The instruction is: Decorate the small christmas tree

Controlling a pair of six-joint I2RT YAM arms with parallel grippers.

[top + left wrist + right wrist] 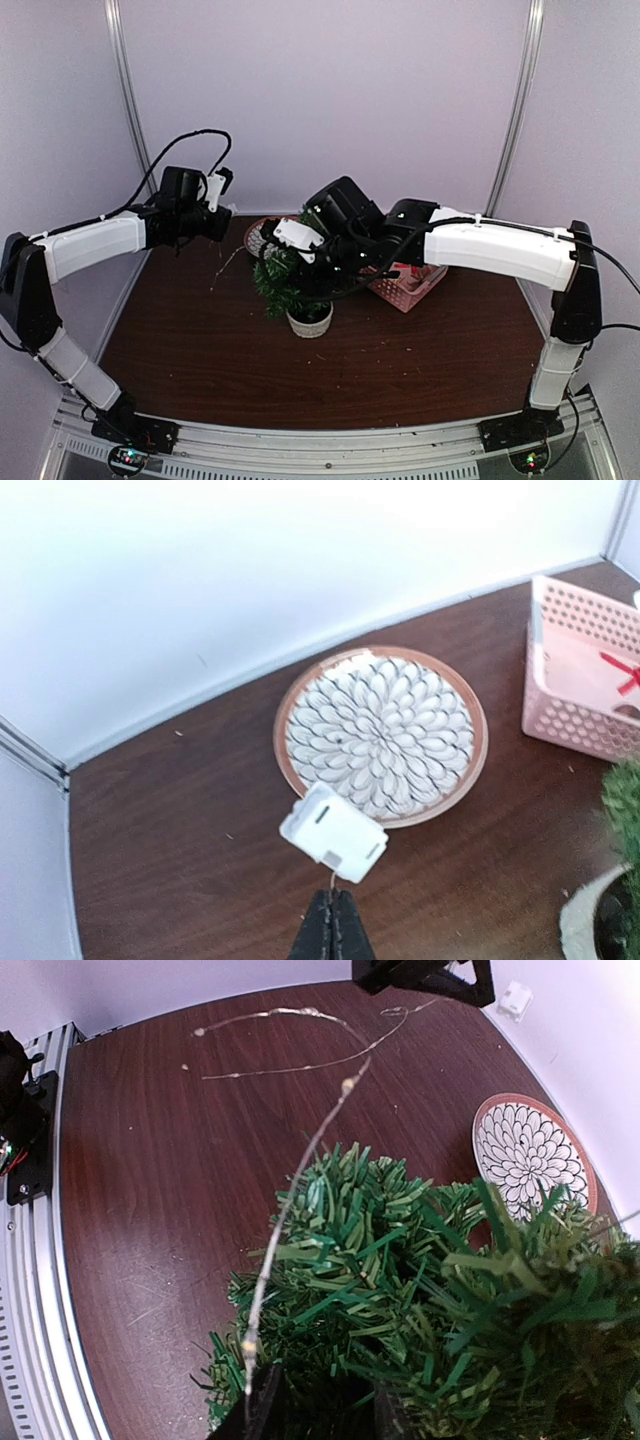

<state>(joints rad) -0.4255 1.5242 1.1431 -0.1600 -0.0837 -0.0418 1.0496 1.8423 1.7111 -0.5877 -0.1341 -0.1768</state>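
Tree (285,280): small, artificial, dark-green needles, upright in a round whitish pot (310,322) near the middle of the brown surface (200,350). In the top view its crown is covered by the right arm.

Wire (300,1165): thin, with small beads of light, running from the tree's near side up and away to the left gripper (332,900). That gripper is closed on the wire, up and to the left of the tree.

Box (333,832): white, hanging on the wire just past the left gripper's fingers. The dark marks on its face are too small to read.

Right gripper (325,1412): high against the tree, fingers narrowly parted with needles between them. The wire's end meets its left finger, and contact there cannot be made out.

Plate (400,720): petal pattern, brown rim, behind the tree and mostly hidden in the top view.

Basket (570,720): pink, perforated, behind and right of the tree. It is cut off at the picture's edge, and a red item inside is unclear.
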